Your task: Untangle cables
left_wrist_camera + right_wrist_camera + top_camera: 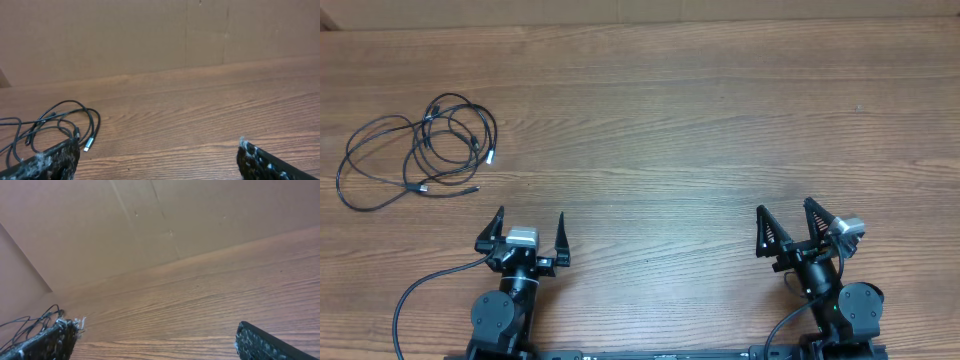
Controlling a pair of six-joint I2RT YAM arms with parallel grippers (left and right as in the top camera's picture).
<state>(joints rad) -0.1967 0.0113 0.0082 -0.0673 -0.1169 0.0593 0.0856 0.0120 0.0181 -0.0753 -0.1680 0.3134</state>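
The cables (424, 128) are seen lying on the wooden table (700, 120), ahead of the left gripper (531, 213) and off to its left, well apart from it. They are bunched into several loose, overlapping loops, with one wider loop spread out on the side farthest from the left gripper. A silver-tipped plug (492, 156) is found at the edge of the bundle nearest the left gripper, and smaller dark connectors are made out among the loops, though which cord each belongs to cannot be told.

The left gripper is held well above the table with its fingers spread wide; nothing is gripped between them and nothing is touched by them. In the left wrist view the cables (41, 123) are shown beyond the left finger (55, 160), with the silver-tipped plug (87, 148) just past its tip, while bare wood is framed by the gap of the left gripper (158, 145).

The right gripper (784, 207) is placed well to the right of the left gripper, level with it. Its fingers are likewise opened wide and nothing is held. In the right wrist view only a small part of the cables (49, 315) is glimpsed past one finger (45, 342) of the right gripper (157, 326). A brown cardboard wall (150, 35) is set along the table's far edge.
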